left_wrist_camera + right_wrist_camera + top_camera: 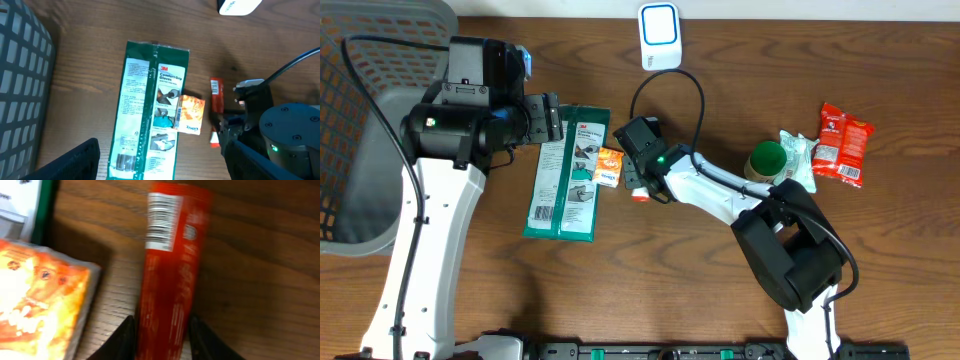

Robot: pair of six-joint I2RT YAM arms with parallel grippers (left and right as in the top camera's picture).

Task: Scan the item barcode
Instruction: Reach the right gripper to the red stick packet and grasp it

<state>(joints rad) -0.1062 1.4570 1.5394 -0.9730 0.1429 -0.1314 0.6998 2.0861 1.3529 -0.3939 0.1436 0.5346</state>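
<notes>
brown wooden bench (720, 300) | flat green glove package (568, 170) lies left of centre | left tool (558, 118) at its far-left corner, fingers wide apart | right tool (162, 335) closing on red plastic tube (170, 280), flat on bench at centre, barcode up | small orange packet (40, 300) just left of tube

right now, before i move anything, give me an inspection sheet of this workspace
surface: wooden table, no spills seen
job's things: red tube lying flat, barcode up; white device at far edge
clutter: green glove pack, orange packet, green-lidded jar, red snack bag
grippers: left gripper jaws open, empty; right gripper jaws closing on the tube
cables: black cable looping behind right wrist
surroundings: grey basket on the left
</notes>
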